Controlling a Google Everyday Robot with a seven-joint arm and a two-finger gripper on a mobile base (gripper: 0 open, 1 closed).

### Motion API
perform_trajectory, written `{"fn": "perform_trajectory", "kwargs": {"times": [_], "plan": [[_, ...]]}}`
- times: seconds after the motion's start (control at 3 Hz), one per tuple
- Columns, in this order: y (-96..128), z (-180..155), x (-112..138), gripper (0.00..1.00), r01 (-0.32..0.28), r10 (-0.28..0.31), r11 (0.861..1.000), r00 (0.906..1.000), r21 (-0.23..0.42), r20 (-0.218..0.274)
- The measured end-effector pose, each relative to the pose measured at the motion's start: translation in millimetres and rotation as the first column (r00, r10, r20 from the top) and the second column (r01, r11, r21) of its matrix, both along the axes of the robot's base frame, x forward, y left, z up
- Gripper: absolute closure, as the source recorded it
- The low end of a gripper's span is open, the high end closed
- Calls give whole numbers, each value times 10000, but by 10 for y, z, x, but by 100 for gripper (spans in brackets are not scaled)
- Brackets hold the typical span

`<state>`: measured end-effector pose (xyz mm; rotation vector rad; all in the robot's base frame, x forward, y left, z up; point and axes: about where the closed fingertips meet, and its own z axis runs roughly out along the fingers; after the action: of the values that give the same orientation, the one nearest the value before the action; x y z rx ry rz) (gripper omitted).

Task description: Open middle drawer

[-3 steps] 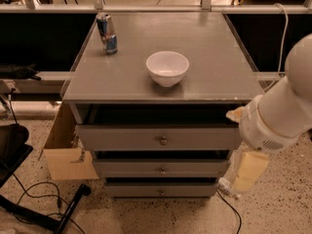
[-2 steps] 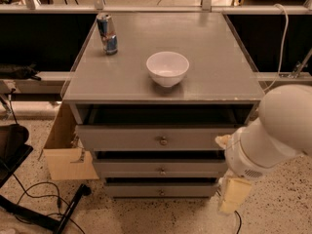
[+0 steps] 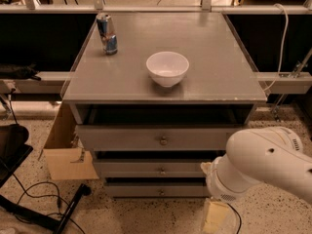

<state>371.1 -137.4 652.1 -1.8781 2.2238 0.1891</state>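
Observation:
The grey cabinet (image 3: 165, 94) has three drawer fronts stacked under its top. The middle drawer (image 3: 131, 168) is the low flat front with a small brass knob (image 3: 162, 170) at its centre, and it sits flush with the fronts above and below. My white arm (image 3: 263, 165) fills the lower right and covers the right ends of the middle and bottom drawers. My gripper (image 3: 214, 217) hangs below the arm at the bottom edge, to the right of and below the middle knob, touching no drawer.
A white bowl (image 3: 167, 68) and a drink can (image 3: 107, 34) stand on the cabinet top. The top drawer knob (image 3: 163, 140) and bottom drawer knob (image 3: 158, 191) show. A cardboard box (image 3: 66, 152) sits left of the cabinet. Cables (image 3: 34, 199) lie on the floor.
My arm has swung down and to the left, from beside the cabinet's right edge to in front of the lower drawers. The drawers have not moved.

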Motion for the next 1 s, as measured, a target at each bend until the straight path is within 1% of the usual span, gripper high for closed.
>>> {"fn": "perform_trajectory", "kwargs": {"times": [0.33,0.67,1.0], "plan": [[7,-13,-4,0,26,-25,10000,10000,-87,41],[26,7,-7,0,17,-11,9994,9999,-337,171],[-52,-432,135,0,40,-39,9979,10000,-640,16]]}}
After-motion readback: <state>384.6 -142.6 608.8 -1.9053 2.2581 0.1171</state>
